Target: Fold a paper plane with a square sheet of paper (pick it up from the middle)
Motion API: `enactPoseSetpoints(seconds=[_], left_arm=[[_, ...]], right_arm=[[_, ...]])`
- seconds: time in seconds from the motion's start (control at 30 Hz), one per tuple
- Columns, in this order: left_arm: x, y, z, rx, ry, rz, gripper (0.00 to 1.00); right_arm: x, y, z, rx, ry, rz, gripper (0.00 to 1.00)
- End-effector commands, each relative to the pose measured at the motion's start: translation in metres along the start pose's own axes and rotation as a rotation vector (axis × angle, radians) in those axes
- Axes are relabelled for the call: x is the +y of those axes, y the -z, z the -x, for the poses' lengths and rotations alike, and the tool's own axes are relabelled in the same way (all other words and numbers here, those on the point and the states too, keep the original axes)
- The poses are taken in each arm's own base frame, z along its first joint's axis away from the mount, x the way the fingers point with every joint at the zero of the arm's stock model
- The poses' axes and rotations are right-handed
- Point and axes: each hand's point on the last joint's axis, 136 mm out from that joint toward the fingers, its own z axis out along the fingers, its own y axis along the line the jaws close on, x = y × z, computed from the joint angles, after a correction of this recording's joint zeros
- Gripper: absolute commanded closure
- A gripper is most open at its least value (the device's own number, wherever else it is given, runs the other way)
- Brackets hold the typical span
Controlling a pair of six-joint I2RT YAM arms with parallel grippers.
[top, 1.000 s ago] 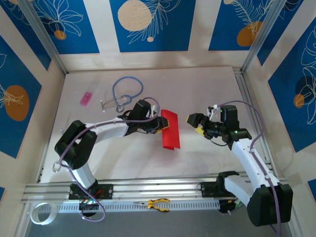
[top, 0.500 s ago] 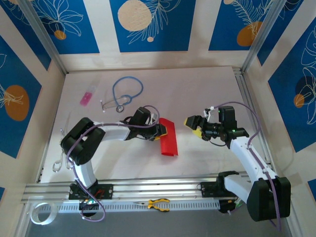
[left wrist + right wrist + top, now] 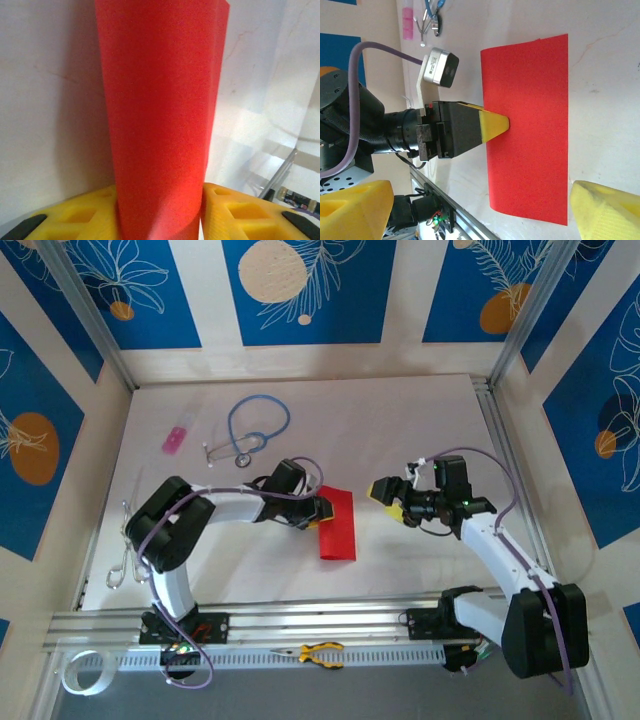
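- The table (image 3: 420, 420) is bare white under both arms, so there is room to press a crease flat.
- The square sheet of paper (image 3: 338, 530) is no longer a flat square. It shows as a narrow red rectangle, apparently doubled over along its length. It lies on the table between the two grippers, reaching straight out ahead of the left one's fingertips. In the left wrist view it (image 3: 160, 110) bulges like a rounded loop, not a sharp fold. I judge the step in hand to be the first centre fold, started but not yet creased, with no paper plane formed.
- The left gripper (image 3: 322, 511) is clamped on the near edge of the sheet. Its yellow fingers (image 3: 80, 215) stand on either side of the red paper, which runs up between them.
- The right gripper (image 3: 388, 496) hangs on the sheet's far side, near it but not touching. Its fingertips (image 3: 607, 212) are spread wide with nothing between them.
- The next move probably calls for the left grip to stay firm as an anchor. The right gripper would then come down onto the doubled paper and press along the rounded edge, keeping the two layers aligned. A slip would leave a crooked crease.
- A stethoscope (image 3: 243, 458) and a small pink item (image 3: 175, 439) lie well beyond the left gripper, out of the way.
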Motion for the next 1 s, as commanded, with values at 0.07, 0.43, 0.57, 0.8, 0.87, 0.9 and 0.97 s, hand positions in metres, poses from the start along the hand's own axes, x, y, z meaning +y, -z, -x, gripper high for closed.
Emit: enactPoseSetpoints(seconds=[0.07, 0.43, 0.57, 0.8, 0.87, 0.9, 0.97], left_arm=[[0.008, -0.001, 0.005, 0.004, -0.015, 0.047, 0.58], [0.018, 0.006, 0.006, -0.002, -0.034, 0.135, 0.55], [0.022, 0.008, 0.006, 0.000, -0.043, 0.163, 0.53], [0.027, 0.011, 0.006, -0.006, -0.045, 0.198, 0.49], [0.026, 0.012, 0.008, -0.013, -0.048, 0.199, 0.48], [0.025, 0.013, 0.008, -0.013, -0.052, 0.198, 0.47], [0.023, 0.014, 0.008, -0.013, -0.059, 0.200, 0.47]], right_arm=[[-0.002, -0.010, -0.004, 0.033, -0.010, -0.006, 0.09], [-0.004, -0.021, -0.008, 0.089, 0.000, 0.002, 0.09], [-0.002, -0.023, -0.007, 0.099, 0.007, 0.005, 0.09], [-0.002, -0.025, -0.009, 0.119, 0.011, -0.003, 0.10], [-0.002, -0.025, -0.009, 0.119, 0.011, -0.007, 0.10], [-0.002, -0.025, -0.009, 0.119, 0.013, -0.008, 0.10], [-0.003, -0.026, -0.009, 0.117, 0.010, -0.014, 0.10]])
